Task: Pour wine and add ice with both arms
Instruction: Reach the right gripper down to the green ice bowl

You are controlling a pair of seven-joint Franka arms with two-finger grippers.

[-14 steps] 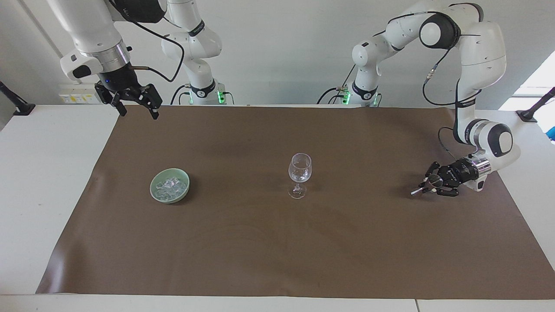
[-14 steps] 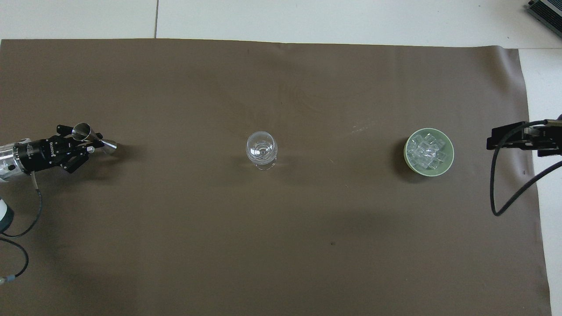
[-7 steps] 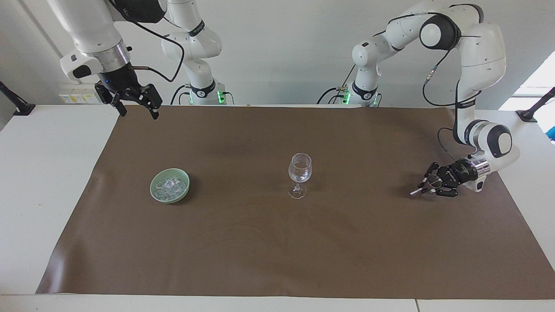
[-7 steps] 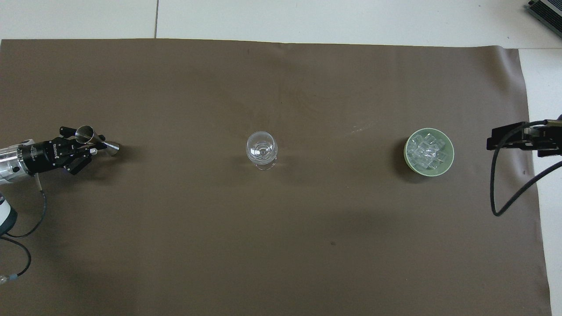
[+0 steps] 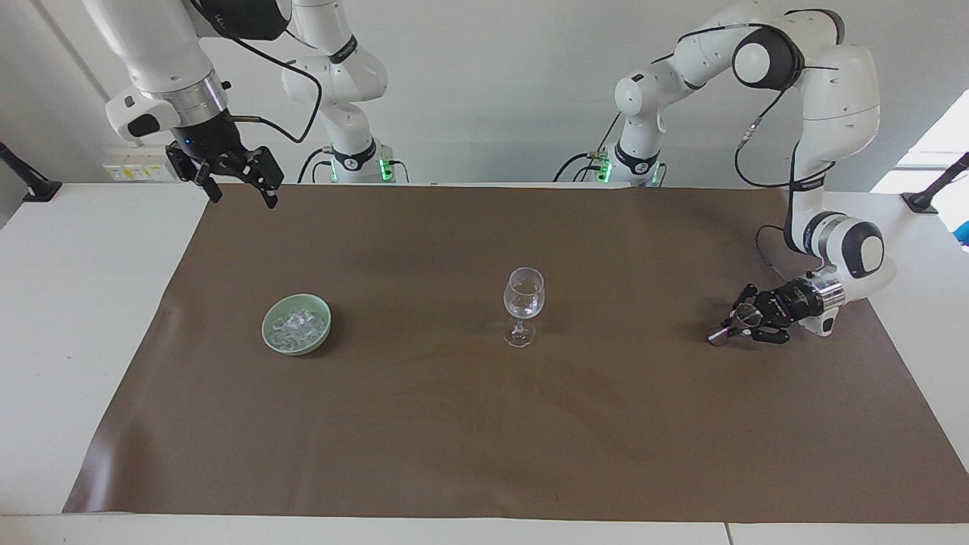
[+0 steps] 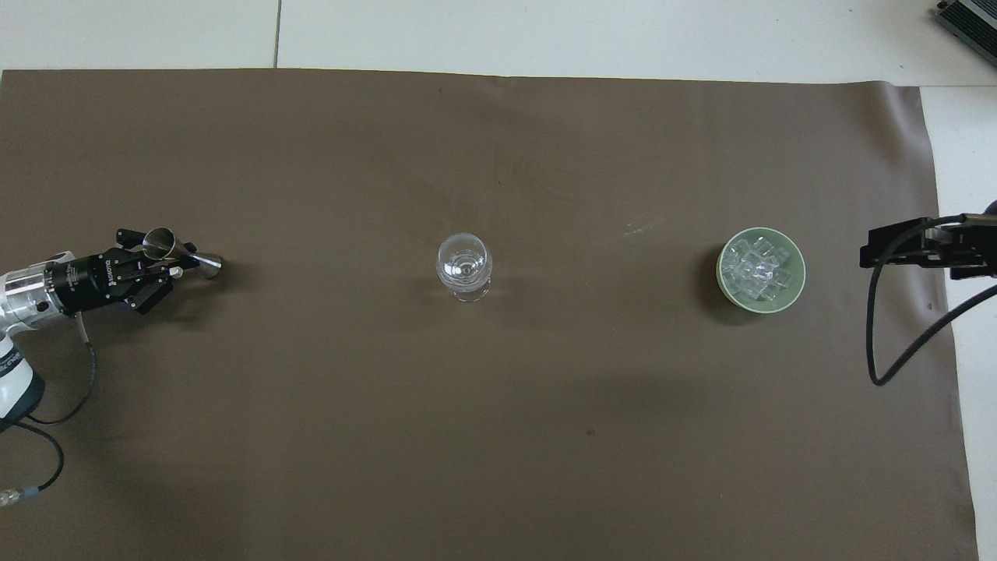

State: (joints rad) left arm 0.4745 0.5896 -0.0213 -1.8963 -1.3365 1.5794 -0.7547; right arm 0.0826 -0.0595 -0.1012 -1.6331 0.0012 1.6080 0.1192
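Since a second ago the left arm [image 5: 821, 91] has drawn its wrist toward the centre of the frame, so the left gripper [image 5: 746, 324] and the metal jigger [image 5: 730, 327] it pinches sit slightly closer to the wine glass [image 5: 523, 304]; everything else has stayed put.

Largest is the brown mat [image 5: 484, 439], filling most of the frame on the white table [image 5: 68, 303]. At upper left of the facing view the right arm [image 5: 163, 60] waits, the right gripper [image 5: 238, 175] hanging with jaws spread wide over the mat's edge. At right of that view the left gripper lies low and sideways over the mat, jaws pressed onto the jigger's narrow waist; in the overhead view the jigger [image 6: 181, 253] sits at mid-left, tilted on its side. The green bowl [image 5: 271, 342] stands at centre-left, well apart from the glass at centre. The ice [image 5: 298, 326] is heaped inside the bowl, seen in the overhead view at mid-right [image 6: 759, 267].
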